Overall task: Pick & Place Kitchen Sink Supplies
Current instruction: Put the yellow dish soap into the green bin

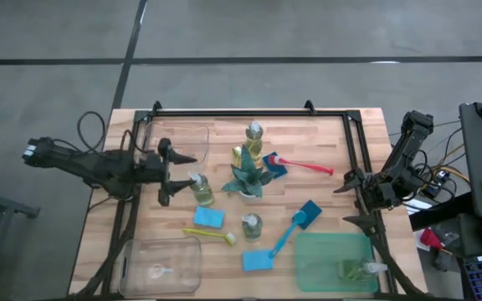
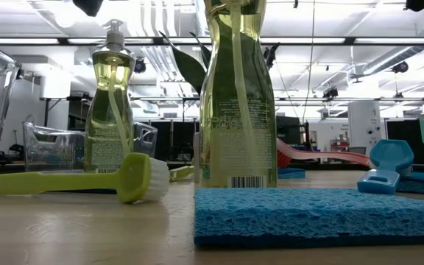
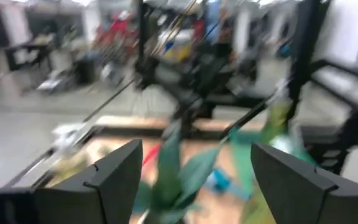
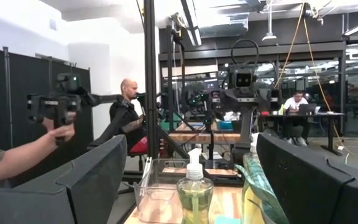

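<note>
wooden table (image 1: 325, 159) under workshop lights; left hand (image 1: 167, 173) spread by a pump bottle (image 1: 200, 191), right hand (image 1: 351, 201) spread.

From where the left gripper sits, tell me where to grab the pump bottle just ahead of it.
Grip the pump bottle around its narrower upper body, below the pump head, coming level from the left gripper's side. It stands upright, and the potted plant crowds its far side, so that near side looks clearest.

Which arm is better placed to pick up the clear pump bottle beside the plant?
Left, I think. The open left claw hangs right next to the clear pump bottle of yellow-green liquid. The right claw, also open, waits at the table's right edge, beyond the spiky green potted plant.
</note>
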